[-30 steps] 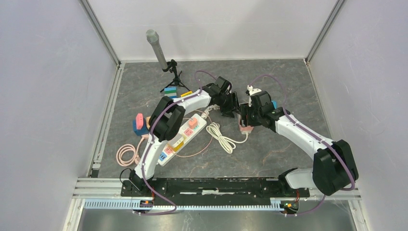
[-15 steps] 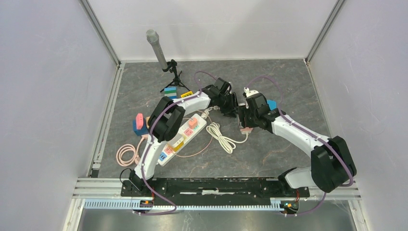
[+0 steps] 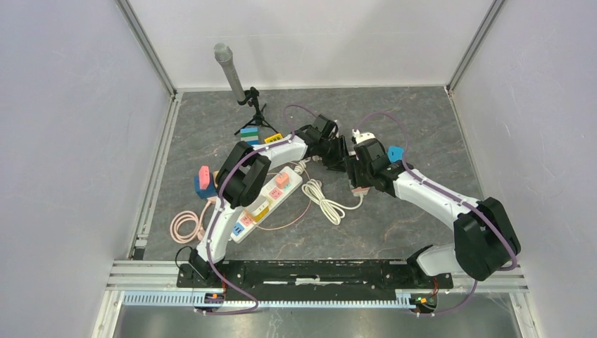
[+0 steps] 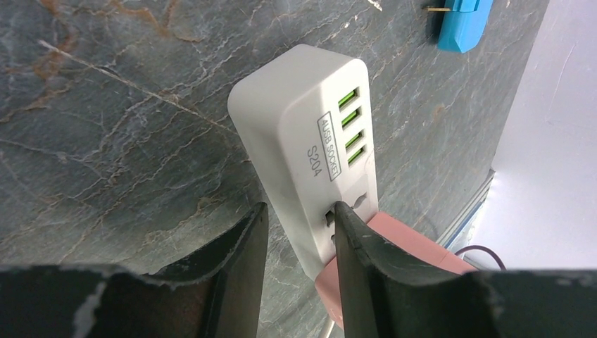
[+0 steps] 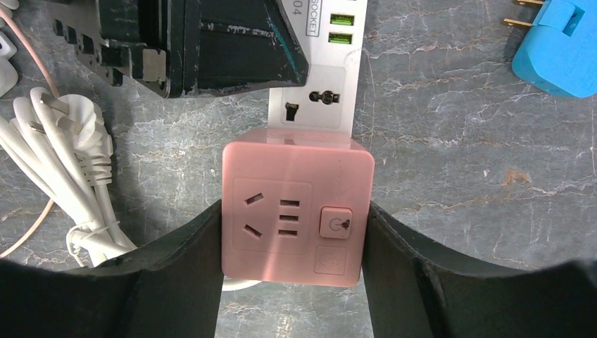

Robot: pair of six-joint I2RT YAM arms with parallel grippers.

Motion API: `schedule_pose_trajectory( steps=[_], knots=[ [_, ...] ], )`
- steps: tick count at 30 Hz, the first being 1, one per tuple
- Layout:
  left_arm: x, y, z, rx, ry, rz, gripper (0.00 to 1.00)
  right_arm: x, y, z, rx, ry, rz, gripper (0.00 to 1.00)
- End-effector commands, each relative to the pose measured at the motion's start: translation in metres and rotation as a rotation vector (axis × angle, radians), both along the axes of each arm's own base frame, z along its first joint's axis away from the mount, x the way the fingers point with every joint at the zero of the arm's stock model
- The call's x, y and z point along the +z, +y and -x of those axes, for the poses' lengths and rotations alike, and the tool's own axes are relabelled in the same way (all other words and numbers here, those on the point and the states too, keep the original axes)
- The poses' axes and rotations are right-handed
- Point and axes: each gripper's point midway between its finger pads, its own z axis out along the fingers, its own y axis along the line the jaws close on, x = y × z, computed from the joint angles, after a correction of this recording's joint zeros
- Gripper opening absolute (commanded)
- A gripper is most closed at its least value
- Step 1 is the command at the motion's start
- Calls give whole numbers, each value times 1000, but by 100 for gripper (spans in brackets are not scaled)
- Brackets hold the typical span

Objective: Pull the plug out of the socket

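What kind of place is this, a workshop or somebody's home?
Most likely a robot test cell in a lab. Plain white panels in metal framing box in a grey tabletop, two arms are bolted to a rail at its edge, and a microphone on a small tripod stands near a power strip.

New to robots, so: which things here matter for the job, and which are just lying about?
In use: socket, pink cube, left gripper, right gripper.
Lying about: blue plug, white cord, power strip, microphone, pink cable.

one usb socket; one pink cube plug
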Motion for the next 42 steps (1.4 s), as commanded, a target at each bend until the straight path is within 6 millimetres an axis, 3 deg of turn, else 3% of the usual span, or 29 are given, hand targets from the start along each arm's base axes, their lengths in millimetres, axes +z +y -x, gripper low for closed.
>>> schedule_pose_trajectory(
  steps=[1, 5, 13, 16, 19, 26, 30, 38, 42],
  knots=[
    [-69, 40, 42, -48, 117, -232, 45, -26, -10, 14, -9, 66, 54, 27],
    [-71, 41, 44, -52, 119, -236, 43, 0, 1, 3, -17, 4, -8, 0],
    [-77, 53, 47, -63, 104, -286, 42, 65, 29, -22, 16, -91, -182, 0],
    [-82, 60, 49, -60, 97, -312, 42, 81, 33, -28, 27, -101, -235, 0],
    [-87, 62, 52, -56, 112, -321, 41, 79, 35, -29, 27, -94, -256, 0],
    [-90, 64, 54, -53, 116, -332, 40, 54, 24, -21, 41, -92, -72, 0],
    [-92, 69, 54, -43, 125, -367, 39, 53, 22, -19, 44, -96, -25, 0],
    [-92, 64, 60, -47, 162, -355, 39, 69, 45, -15, 117, -139, -204, 0],
    [-91, 62, 61, -52, 163, -350, 39, 60, 53, -9, 141, -106, -248, 0]
  ],
)
